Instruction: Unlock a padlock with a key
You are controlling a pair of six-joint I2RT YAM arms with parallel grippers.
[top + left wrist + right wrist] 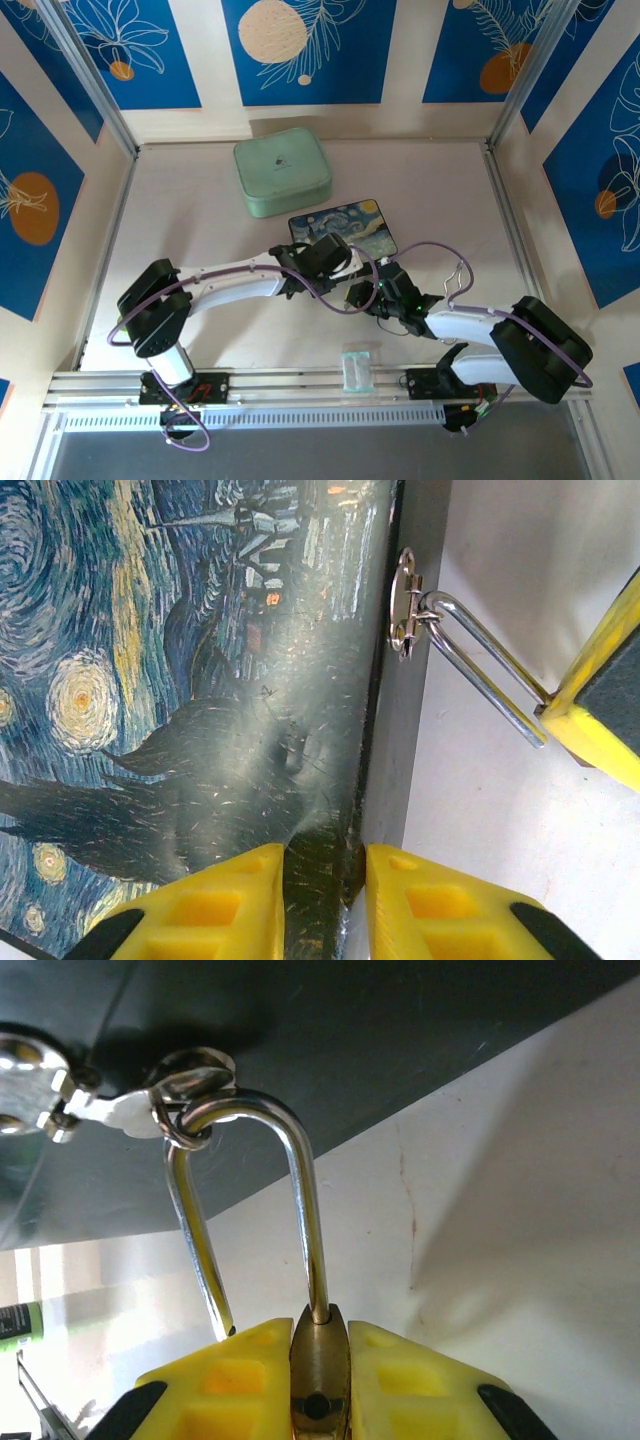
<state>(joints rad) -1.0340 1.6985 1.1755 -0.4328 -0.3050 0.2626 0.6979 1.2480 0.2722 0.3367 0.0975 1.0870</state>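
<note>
My right gripper is shut on the brass body of the padlock. Its silver shackle hangs through the small ring on the side of the painted box. One shackle leg sits in the body; the other leg's end stands free beside the body. The left wrist view has the same shackle running to a right finger. My left gripper is shut on the painted box's edge, one finger on top and one on its side. The key is hidden.
A mint-green case lies behind the painted box. Bent silver wire loops lie behind the right arm. A small clear packet sits at the table's near edge. Patterned walls close in three sides.
</note>
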